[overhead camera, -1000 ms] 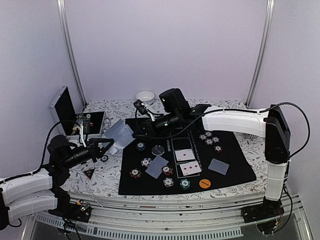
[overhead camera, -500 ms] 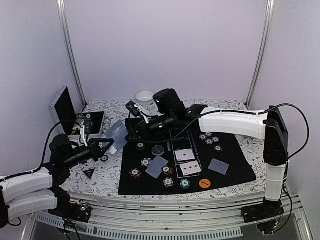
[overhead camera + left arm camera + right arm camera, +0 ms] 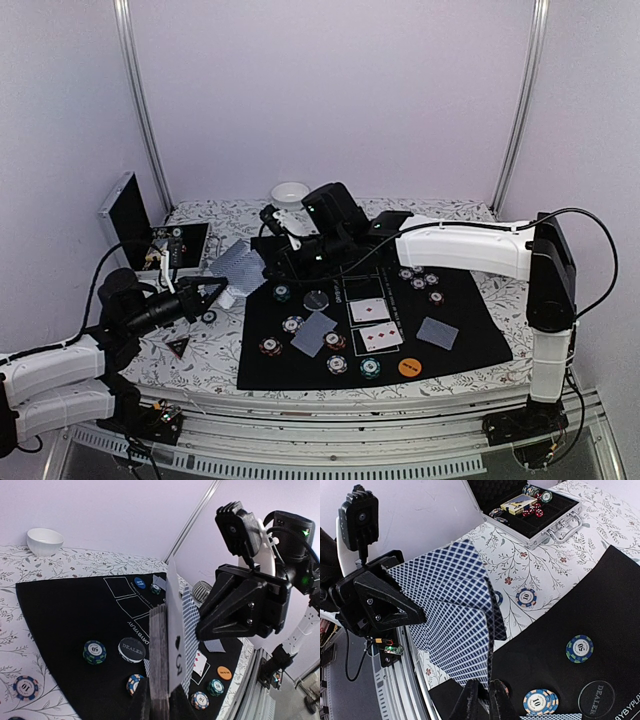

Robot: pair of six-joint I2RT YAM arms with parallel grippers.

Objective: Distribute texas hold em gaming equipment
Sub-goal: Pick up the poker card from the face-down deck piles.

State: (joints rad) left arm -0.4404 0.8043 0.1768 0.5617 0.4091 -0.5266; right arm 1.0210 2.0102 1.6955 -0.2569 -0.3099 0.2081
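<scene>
My left gripper [image 3: 215, 290] is shut on a deck of blue-backed playing cards [image 3: 160, 650], held upright over the left edge of the black mat [image 3: 450, 340]. A five of spades [image 3: 177, 630] stands off the deck's face. My right gripper [image 3: 484, 697] reaches in from the right and is shut on the lower edge of a blue-backed card [image 3: 455, 610] at the deck. On the mat lie several poker chips [image 3: 283, 293], a black dealer button [image 3: 316, 298], two face-up cards [image 3: 370, 310], face-down cards [image 3: 437, 332] and an orange button [image 3: 408, 367]. A black-red triangle marker [image 3: 178, 347] lies on the cloth.
An open silver case [image 3: 530, 515] with chips and dice stands at the back left. A small white bowl [image 3: 290, 192] sits at the back centre. Two loose chips [image 3: 526, 597] lie on the flowered cloth beside the mat.
My right gripper has shifted slightly left and then back right at the deck. The left arm and deck have stayed put.
</scene>
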